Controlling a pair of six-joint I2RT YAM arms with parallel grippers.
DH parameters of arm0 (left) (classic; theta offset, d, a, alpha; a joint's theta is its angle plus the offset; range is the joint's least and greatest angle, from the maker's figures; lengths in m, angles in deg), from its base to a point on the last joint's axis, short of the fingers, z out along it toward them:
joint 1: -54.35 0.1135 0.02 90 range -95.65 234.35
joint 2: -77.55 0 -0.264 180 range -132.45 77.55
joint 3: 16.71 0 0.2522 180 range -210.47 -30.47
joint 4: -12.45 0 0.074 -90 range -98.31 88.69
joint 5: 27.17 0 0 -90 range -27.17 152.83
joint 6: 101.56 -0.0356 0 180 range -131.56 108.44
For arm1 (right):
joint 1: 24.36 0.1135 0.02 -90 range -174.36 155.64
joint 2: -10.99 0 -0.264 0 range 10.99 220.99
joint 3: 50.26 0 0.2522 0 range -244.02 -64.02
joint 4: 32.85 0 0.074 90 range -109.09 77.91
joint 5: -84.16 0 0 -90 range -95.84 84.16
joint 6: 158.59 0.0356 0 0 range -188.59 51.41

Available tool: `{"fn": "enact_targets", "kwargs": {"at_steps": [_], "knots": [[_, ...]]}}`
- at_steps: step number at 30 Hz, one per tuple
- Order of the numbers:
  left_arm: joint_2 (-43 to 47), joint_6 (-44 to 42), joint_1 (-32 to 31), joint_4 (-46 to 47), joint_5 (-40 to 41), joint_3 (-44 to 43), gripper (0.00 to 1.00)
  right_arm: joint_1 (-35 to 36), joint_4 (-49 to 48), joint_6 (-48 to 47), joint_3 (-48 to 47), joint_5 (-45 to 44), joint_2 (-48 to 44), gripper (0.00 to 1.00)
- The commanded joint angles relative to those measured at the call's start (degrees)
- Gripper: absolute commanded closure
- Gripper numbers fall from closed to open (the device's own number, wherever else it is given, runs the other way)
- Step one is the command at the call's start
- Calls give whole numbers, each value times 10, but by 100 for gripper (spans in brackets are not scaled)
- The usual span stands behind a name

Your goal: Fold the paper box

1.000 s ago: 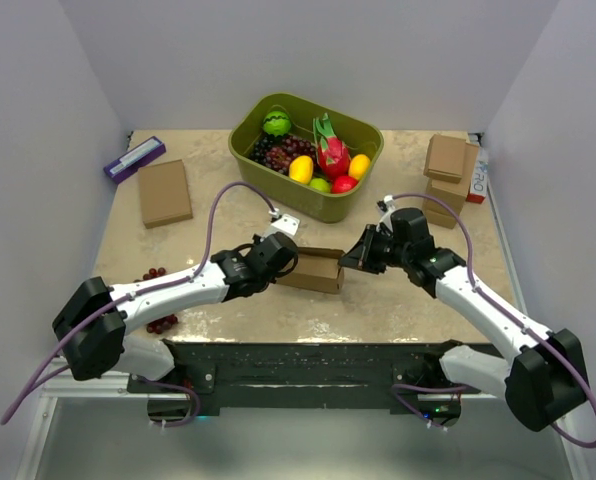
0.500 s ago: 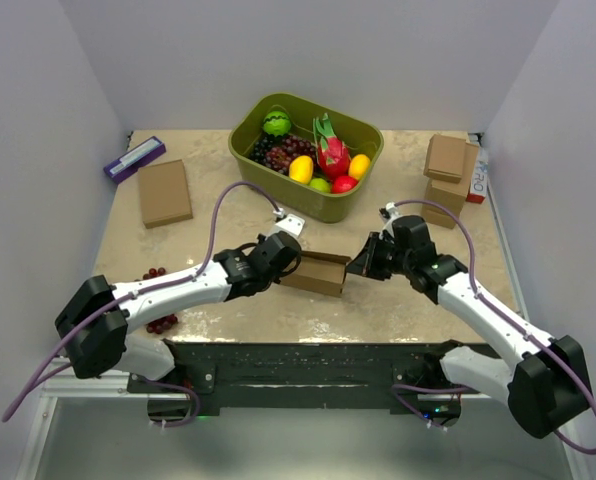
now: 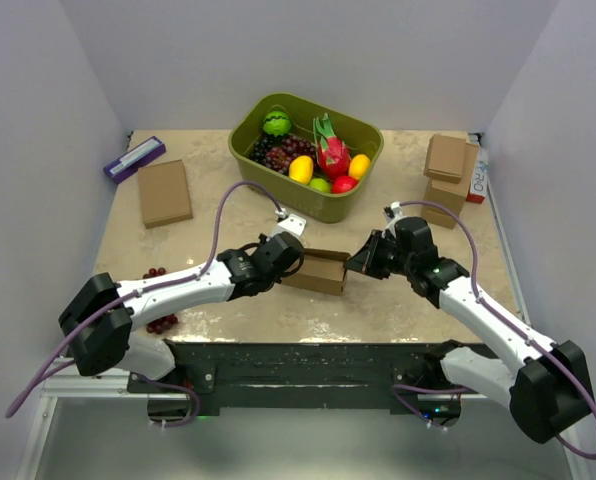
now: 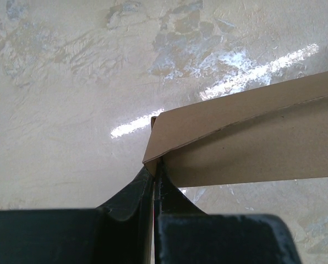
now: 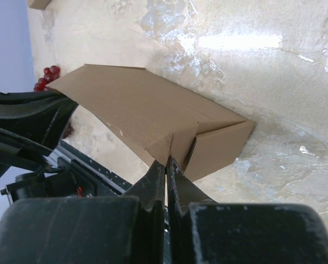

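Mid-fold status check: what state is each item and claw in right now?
paper box: partly folded, top open, gripped at both ends
left claw: shut on the paper box's left end
right claw: shut on the paper box's right end flap
green bin: upright, holding fruit
flat brown box: closed, lying flat
small brown boxes: stacked

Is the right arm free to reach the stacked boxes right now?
Probably not yet: the right gripper is shut on the paper box, though bare table leads to the stacked boxes.

paper box (image 3: 316, 271) | plain brown cardboard | partly folded, walls raised | top apparently open | mid-table (image 3: 378, 310)
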Motion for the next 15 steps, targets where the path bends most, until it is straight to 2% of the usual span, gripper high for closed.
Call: {"fn": "enact_targets", "kwargs": {"at_steps": [1, 9, 15], "knots": [[-24, -7, -5, -43, -10, 9, 100, 0, -43, 29, -18, -7, -17, 100], [-22, -5, -7, -43, -8, 11, 100, 0, 5, -10, -20, -33, -29, 100], [-22, -1, -7, -39, -15, 10, 100, 1, 18, -37, 24, -50, -46, 100]]}}
